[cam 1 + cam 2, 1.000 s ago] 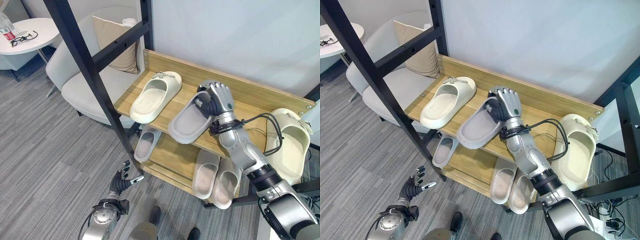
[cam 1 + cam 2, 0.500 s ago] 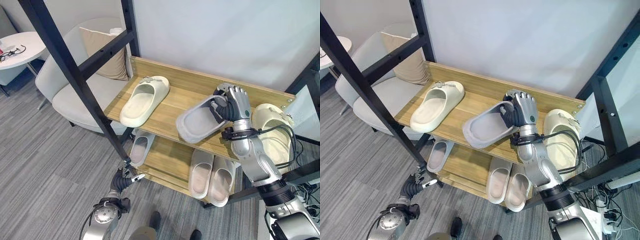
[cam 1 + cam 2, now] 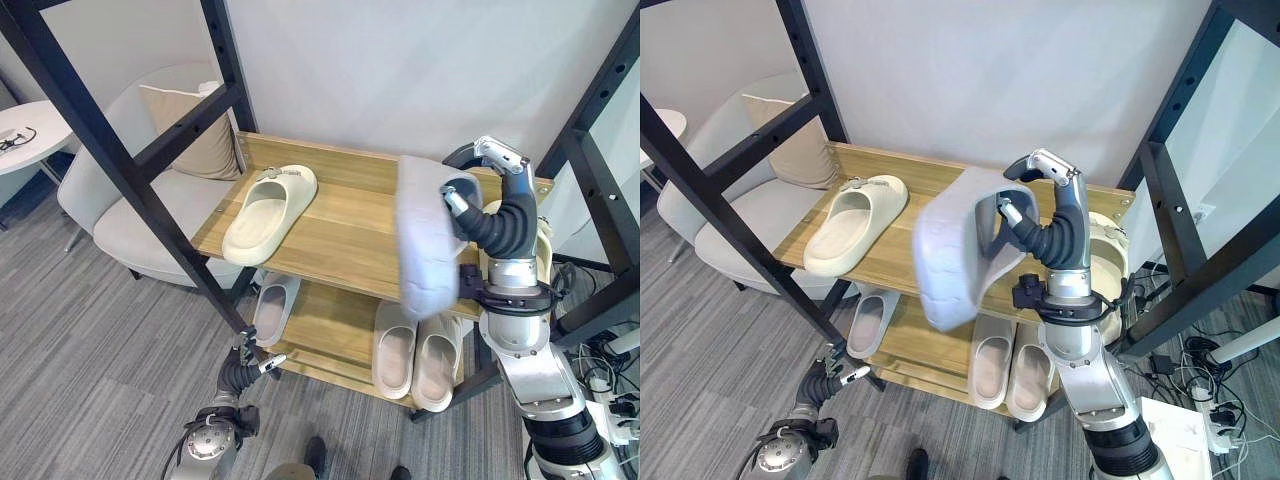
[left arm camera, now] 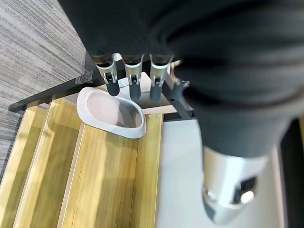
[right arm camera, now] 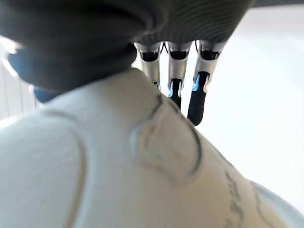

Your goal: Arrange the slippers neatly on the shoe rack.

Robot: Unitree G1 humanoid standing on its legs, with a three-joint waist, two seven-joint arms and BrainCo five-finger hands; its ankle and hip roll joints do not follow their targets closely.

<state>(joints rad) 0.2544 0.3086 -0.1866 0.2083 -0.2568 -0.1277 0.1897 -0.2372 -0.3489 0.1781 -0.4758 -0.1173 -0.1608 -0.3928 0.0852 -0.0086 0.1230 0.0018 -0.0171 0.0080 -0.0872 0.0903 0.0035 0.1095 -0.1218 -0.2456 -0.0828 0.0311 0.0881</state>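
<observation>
Left eye view is showing the right hand (image 3: 492,205) holding a grey slipper (image 3: 425,238) up over the right part of the shoe rack's top shelf (image 3: 335,235), fingers and thumb curled round its strap end so that the sole is hanging nearly upright, toe down, clear of the boards. The risk, as I judge it, is lying in that grip: the slipper is looking like soft, smooth moulded foam, thick and rounded, and held by one end it could be swinging or slipping out and dropping past the near shelf edge towards the pale pair (image 3: 418,352) on the lower shelf, or landing skewed rather than parallel to the cream slipper (image 3: 268,200) resting on the left of the top shelf. Another cream slipper (image 3: 1106,262) is sitting just behind the right wrist at the right end, so a lowering forearm could be nudging it. The shelf boards are showing a light wood grain inside a black metal frame. The left hand (image 3: 246,361) is hanging low near the grey floor, fingers relaxed and holding nothing.
</observation>
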